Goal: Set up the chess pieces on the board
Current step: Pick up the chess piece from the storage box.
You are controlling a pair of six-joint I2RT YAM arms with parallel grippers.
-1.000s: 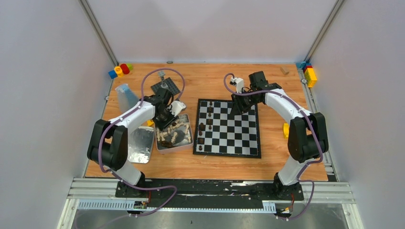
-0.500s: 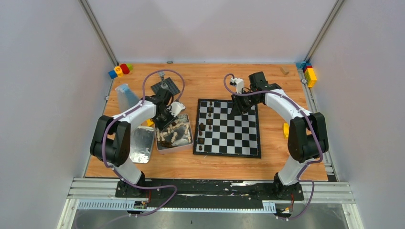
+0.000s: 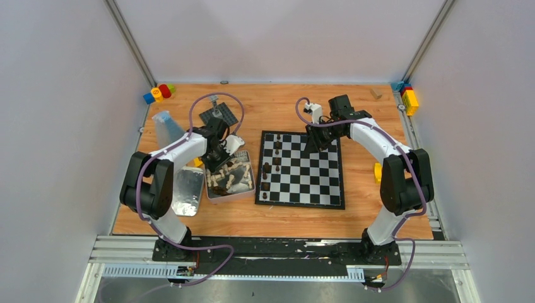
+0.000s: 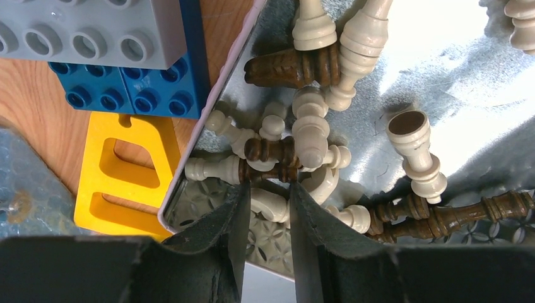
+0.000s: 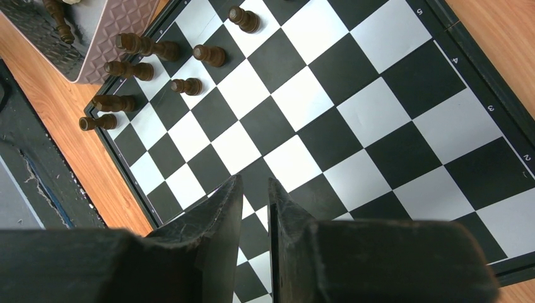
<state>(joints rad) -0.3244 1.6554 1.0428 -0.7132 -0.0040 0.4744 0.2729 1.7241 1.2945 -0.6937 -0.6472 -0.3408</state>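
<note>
1. The left hand (image 4: 267, 189) reaches into the tin (image 3: 229, 178), fingers narrowly apart around a dark brown piece (image 4: 270, 161) in the heap; a firm grip is not evident.
2. The right hand (image 5: 255, 189) hovers above the board (image 3: 301, 169), fingers nearly together, holding nothing.
3. Several dark pieces (image 5: 158, 69) already stand near the board's tin-side edge, a short carry from the tin.

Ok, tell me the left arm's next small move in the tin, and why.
Probably open the left claw a little more, then close it. Its fingers sit either side of a dark brown piece lying in the heap inside the tin, apparently not yet pinching it, and the board has only a few dark pieces set.
</note>
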